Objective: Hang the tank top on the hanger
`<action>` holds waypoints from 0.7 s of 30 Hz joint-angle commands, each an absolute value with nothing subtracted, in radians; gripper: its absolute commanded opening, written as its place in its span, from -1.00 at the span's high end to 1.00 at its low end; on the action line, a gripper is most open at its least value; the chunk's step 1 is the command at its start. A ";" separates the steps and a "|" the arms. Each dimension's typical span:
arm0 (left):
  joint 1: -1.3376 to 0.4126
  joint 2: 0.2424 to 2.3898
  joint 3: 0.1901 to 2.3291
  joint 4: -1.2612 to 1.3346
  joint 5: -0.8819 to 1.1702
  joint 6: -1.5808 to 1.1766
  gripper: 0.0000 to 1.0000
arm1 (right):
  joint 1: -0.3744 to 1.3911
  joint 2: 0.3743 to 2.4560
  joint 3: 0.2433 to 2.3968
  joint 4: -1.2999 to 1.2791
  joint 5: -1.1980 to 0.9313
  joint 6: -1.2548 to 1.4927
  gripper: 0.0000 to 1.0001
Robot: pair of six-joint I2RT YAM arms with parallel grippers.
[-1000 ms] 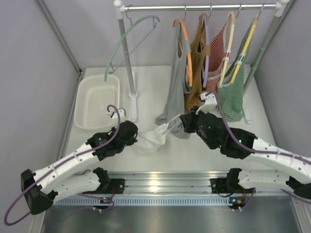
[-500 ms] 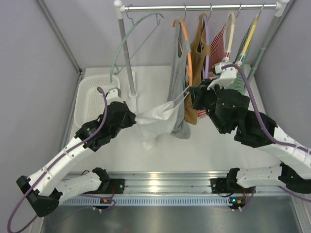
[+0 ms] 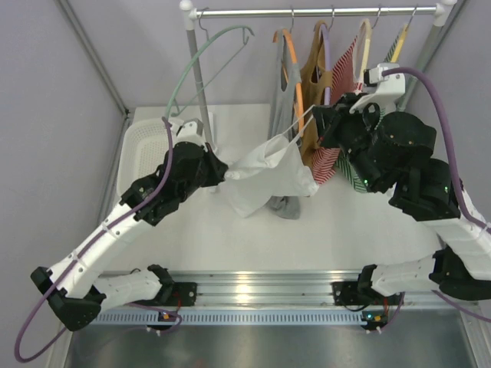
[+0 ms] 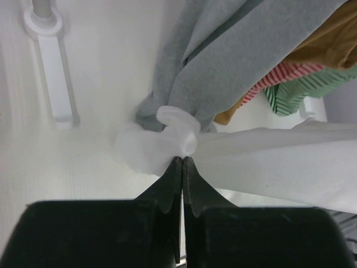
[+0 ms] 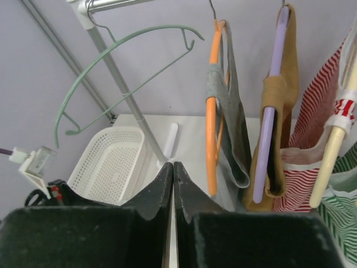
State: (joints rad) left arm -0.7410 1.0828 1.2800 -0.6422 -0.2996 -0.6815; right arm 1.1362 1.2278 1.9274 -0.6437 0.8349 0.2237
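Observation:
The white tank top [image 3: 268, 175] hangs in the air, stretched between both grippers in front of the rack. My left gripper [image 3: 223, 173] is shut on a bunched edge of it; in the left wrist view the fingertips [image 4: 182, 160] pinch the white fabric [image 4: 268, 167]. My right gripper [image 3: 319, 127] is shut on its thin strap, higher up and close to the hung clothes. In the right wrist view the gripper [image 5: 173, 165] shows closed jaws with only a sliver of white at the tips. The sage-green hanger [image 3: 201, 57] hangs bare at the rail's left end, up and to the left of the right gripper [image 5: 125, 53].
On the rail [image 3: 307, 11] hang a grey top on an orange hanger [image 3: 288, 96], a brown top on a purple hanger [image 3: 314, 77] and striped tops [image 3: 347, 73]. A white basket [image 3: 146, 149] sits at the left. The rack pole [image 3: 198, 84] stands beside it.
Both arms have risen and carried the tank top off the table. The right gripper has moved up and back toward the rail, and the cloth now spans between the grippers.

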 commanded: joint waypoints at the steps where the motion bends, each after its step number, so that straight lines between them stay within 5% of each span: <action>1: -0.736 1.071 1.178 -0.637 -0.247 -0.686 1.00 | 1.127 1.209 1.840 -0.710 0.766 0.320 1.00; 10: -0.678 1.081 0.718 -0.447 -0.124 -0.770 1.00 | 1.255 1.132 1.039 -0.485 0.565 0.754 1.00; 21: -0.549 1.203 0.650 -0.350 -0.089 -0.733 1.00 | 1.382 1.379 0.960 -0.126 0.390 0.798 1.00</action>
State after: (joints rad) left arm -0.5911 1.1824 0.6273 -0.4339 -0.1081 -0.7544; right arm 1.3563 1.3579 0.9234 -0.3244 0.4534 0.7883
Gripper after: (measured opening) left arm 0.012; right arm 0.004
